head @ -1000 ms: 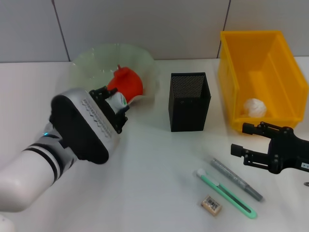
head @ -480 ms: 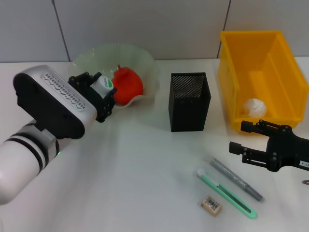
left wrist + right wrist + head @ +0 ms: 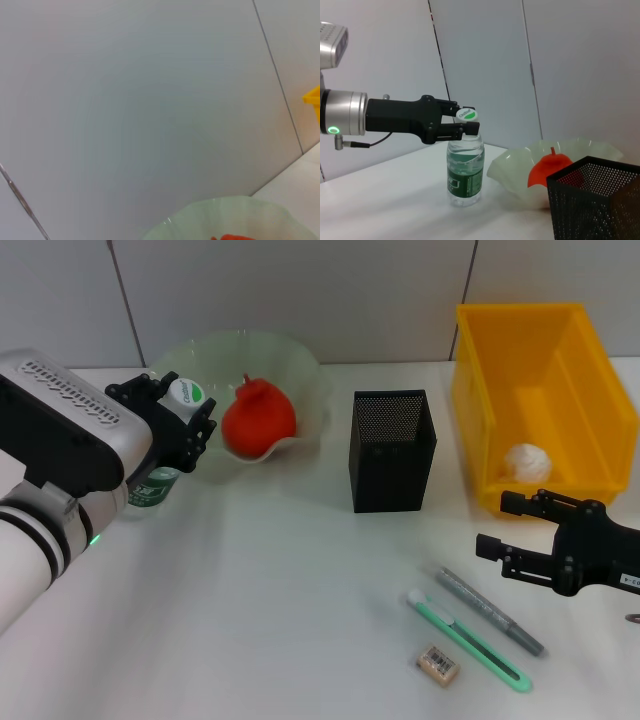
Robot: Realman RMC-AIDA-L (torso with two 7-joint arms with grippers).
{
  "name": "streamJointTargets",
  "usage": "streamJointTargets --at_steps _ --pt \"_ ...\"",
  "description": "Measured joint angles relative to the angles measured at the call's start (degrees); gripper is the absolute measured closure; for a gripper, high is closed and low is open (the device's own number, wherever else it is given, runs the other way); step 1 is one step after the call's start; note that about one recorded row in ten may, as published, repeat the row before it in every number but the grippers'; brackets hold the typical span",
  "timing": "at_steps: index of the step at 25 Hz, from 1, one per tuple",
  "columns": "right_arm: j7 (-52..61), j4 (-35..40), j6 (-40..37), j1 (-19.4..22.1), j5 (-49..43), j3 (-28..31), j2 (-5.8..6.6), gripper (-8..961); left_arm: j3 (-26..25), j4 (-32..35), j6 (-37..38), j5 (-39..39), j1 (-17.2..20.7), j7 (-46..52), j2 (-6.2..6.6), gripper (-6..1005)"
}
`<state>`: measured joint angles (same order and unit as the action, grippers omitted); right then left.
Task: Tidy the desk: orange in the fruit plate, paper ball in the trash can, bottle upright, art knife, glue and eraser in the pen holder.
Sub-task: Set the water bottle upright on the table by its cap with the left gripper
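The eraser point(image 3: 438, 663), knife point(image 3: 470, 641) and glue point(image 3: 490, 611) lie unmoved near the front edge, beside the parked, open right end effector point(image 3: 495, 525). Farther back, the left end effector point(image 3: 190, 420) has swung the bottle point(image 3: 160, 478) upright onto the surface point(image 3: 300, 590) beside the plate point(image 3: 300, 370), fingers clamped at its neck, with open room in front.

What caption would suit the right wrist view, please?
Left gripper holding the clear plastic bottle upright beside the pale green fruit plate.

**Desk count**

One bottle point(image 3: 160, 462). One orange point(image 3: 258, 418) in one fruit plate point(image 3: 305, 380). One black mesh pen holder point(image 3: 391, 450). One yellow bin point(image 3: 490, 390) holding one paper ball point(image 3: 527, 462). Lower right: one green art knife point(image 3: 468, 640), one grey glue pen point(image 3: 489, 611), one eraser point(image 3: 438, 663). Two grippers: left gripper point(image 3: 180, 420), right gripper point(image 3: 495, 525).
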<state>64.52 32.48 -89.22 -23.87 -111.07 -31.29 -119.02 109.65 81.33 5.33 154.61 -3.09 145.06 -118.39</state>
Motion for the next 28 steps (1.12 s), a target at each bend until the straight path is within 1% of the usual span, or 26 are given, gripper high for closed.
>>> streamJointTargets --at_steps 7,8,11,13,14,15,16,24,28 --pt "-0.03 0.02 0.02 0.12 0.00 0.00 -0.07 208 -1.42 1.77 3.53 -4.10 0.58 0.07 -0.07 555" --pt "-0.03 0.02 0.02 0.13 0.00 0.00 -0.07 208 -2.31 2.99 5.27 -6.50 1.16 0.07 -0.02 555" --pt "-0.05 0.04 0.02 0.08 0.00 0.00 -0.07 208 -2.79 3.78 6.18 -7.44 1.61 0.07 0.00 554" --pt "-0.06 0.04 0.02 0.00 0.00 0.00 -0.07 208 -3.60 6.87 9.02 -9.84 3.55 -0.12 0.14 554" --pt "-0.06 0.04 0.02 -0.05 0.00 -0.01 -0.08 208 -3.60 6.87 9.02 -9.84 3.55 -0.12 0.14 554" --pt "-0.07 0.04 0.04 -0.10 0.00 -0.02 -0.07 208 -3.81 8.74 10.40 -11.06 4.73 -0.13 0.20 554" --pt "-0.08 0.04 0.12 -0.15 0.00 -0.07 -0.07 208 -4.02 9.18 10.97 -11.67 4.90 -0.13 0.20 554" --pt "-0.10 -0.04 0.41 -0.25 0.00 -0.33 -0.07 207 -6.27 10.99 16.03 -17.75 4.44 -0.71 0.18 555" --pt "-0.13 -0.06 0.49 -0.12 -0.02 -0.30 -0.07 207 -6.44 11.18 16.69 -19.11 4.15 -0.85 0.17 555"
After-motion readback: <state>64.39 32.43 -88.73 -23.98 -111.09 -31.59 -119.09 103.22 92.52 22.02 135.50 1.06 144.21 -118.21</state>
